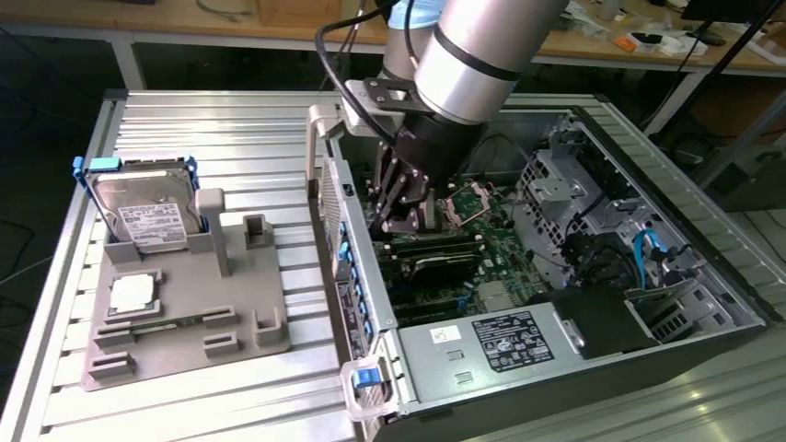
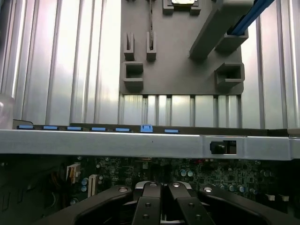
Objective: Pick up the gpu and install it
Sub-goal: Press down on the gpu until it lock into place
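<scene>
Ribbed metal tabletop (image 1: 209, 129) carries a grey fixture tray (image 1: 184, 313) and an open computer case (image 1: 687, 230). Inside the case, at twelve o'clock above the motherboard (image 1: 491, 249), the gripper (image 1: 399, 216) is seen closed; the gpu is not held

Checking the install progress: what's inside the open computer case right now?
Inside the computer case: green motherboard, power supply, drive cage, and the tool reaching down. Whatever lies directly beneath it is covered.
</scene>
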`<state>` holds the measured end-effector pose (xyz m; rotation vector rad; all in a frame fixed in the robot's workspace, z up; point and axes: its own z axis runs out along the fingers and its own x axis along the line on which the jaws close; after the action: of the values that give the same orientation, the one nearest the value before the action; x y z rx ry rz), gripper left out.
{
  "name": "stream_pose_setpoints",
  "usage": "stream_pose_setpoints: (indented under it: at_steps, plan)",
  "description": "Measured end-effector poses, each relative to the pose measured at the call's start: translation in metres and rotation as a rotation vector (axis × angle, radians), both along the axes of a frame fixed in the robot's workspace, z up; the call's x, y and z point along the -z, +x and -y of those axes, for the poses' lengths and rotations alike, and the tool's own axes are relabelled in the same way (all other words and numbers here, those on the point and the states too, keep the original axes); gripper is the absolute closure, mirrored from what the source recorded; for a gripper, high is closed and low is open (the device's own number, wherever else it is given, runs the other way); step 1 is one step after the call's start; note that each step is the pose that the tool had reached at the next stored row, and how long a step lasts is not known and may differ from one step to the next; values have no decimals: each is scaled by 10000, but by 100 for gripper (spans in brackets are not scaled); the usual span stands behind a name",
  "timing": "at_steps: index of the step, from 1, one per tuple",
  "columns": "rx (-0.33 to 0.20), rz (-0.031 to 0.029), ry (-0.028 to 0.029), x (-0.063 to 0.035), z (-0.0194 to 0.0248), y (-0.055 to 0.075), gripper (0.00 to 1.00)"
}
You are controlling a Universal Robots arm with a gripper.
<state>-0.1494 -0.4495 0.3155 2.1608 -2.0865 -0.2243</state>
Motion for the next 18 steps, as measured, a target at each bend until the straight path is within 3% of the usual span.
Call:
stream_pose_setpoints:
  at_steps: [2, 3, 7, 10, 12, 17, 18]
  plan:
    - [0, -4, 29, 6, 60, 0, 89]
    - [-1, -56, 40, 12, 76, 6, 89]
    - [2, -476, 48, 28, 97, 67, 89]
    - [1, -722, 48, 46, 98, 154, 89]
    - [2, -816, 51, 73, 94, 206, 89]
    - [4, -949, 26, 117, 77, 213, 89]
    - [3, -1014, 9, 118, 77, 214, 89]
